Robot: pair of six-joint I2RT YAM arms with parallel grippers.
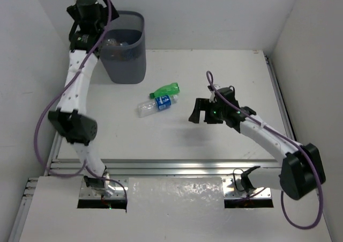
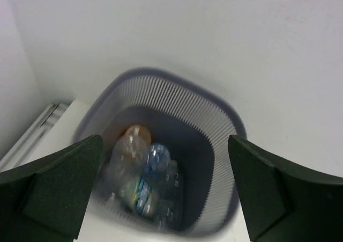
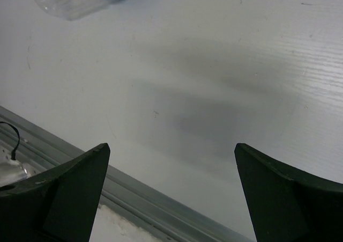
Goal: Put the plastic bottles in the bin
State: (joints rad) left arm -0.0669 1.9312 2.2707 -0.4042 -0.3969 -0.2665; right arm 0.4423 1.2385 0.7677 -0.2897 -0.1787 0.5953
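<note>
Observing the left gripper (image 2: 163, 144) hanging directly over the bin (image 1: 140, 35) at the far left corner of the table (image 1: 225, 75), jaws spread wide and grasping nothing. Confirming through the left wrist view: jaws standing well apart, the bin's open mouth showing between them. Noting several plastic bottles (image 2: 144, 169) lying inside the bin, among them an orange bottle (image 2: 136, 132) toward the far wall, a clear bluish bottle (image 2: 156, 157) just beside it, and a labelled bottle (image 2: 138, 191) nearer the camera. Blurring there, so not counting further. Recording two more lying on the tabletop near mid-table, well apart from the bin: a green bottle (image 1: 166, 89) just beside a clear blue-labelled bottle (image 1: 155, 105); not telling whether touching. Finding the right gripper (image 1: 199, 112) hovering above bare table to the right of that pair, released, jaws wide, holding nothing. Seeing only one end of the clear blue-labelled bottle at the top left edge of the right wrist view.
</note>
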